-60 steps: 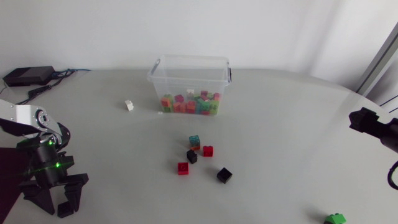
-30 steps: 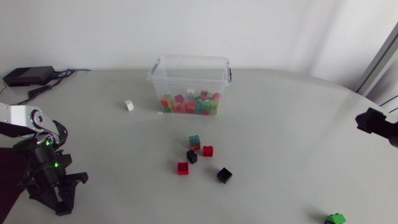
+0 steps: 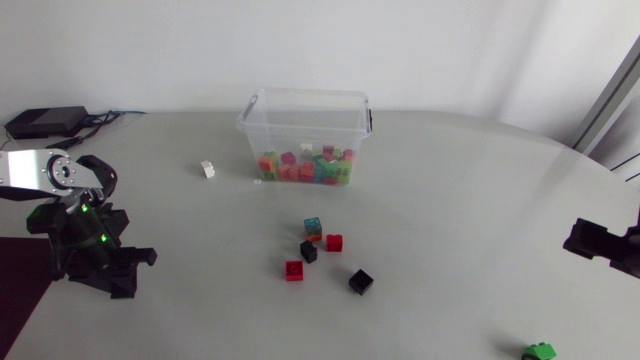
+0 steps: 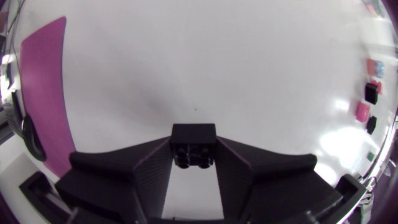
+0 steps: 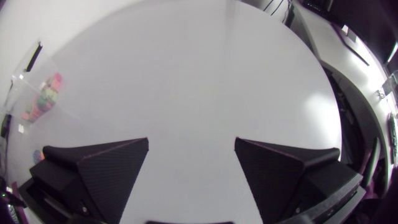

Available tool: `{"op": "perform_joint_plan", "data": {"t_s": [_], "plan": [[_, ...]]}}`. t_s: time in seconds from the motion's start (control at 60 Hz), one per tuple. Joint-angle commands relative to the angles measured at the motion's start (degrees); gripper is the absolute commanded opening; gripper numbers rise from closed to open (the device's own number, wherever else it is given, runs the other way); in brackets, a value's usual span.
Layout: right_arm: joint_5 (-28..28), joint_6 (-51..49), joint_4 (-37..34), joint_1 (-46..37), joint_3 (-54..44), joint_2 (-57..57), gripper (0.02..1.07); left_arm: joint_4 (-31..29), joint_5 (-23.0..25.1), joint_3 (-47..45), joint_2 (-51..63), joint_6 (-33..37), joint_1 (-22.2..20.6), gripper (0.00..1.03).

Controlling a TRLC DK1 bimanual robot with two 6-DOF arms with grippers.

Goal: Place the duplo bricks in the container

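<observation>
Head view, looking down on a pale grey table: a clear, open-topped plastic container stands at the far middle, its floor covered with mixed coloured bricks, too many to count. Seven loose duplo bricks can be counted on the table. One white brick lies beside the container. In a cluster in front of it are one teal brick, a red brick, another red brick, a black brick and a second black brick. One green brick lies alone at the near right edge. A sliver of orange against the teal one may be an eighth; I cannot tell. The left gripper is at the near left, well apart from the container, and the right arm is at the right edge.

Left wrist view: the two black wedge fingers are clamped from both sides on one small black held brick, with four of the cluster's bricks small and far ahead to one side.

Right wrist view: the right gripper has its fingers spread wide with nothing between them, and the container is at the left edge.

Judged from this, the step in hand is carrying the held brick. The next move calls for a long swing over the white brick to above the container's open top, then parting the fingers.
</observation>
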Motion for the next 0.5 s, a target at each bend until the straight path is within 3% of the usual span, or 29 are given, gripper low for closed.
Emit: {"op": "perform_joint_plan", "data": {"t_s": [0.0, 0.3, 0.483], "plan": [[0.36, -2.37, -2.95, 0.06, 0.49, 1.78, 1.02, 0.71, 0.96, 3.12, -3.07, -1.2, -1.13, 0.35], [0.27, -11.24, -22.03, 10.79, 5.06, -0.15, 1.02, 6.6, 4.74, 8.48, -10.19, -1.47, -2.97, 0.34], [0.36, -12.91, -26.42, 16.06, 5.06, -1.56, 1.02, 10.21, 7.29, 9.09, -12.92, -0.67, -3.06, 0.34]]}}
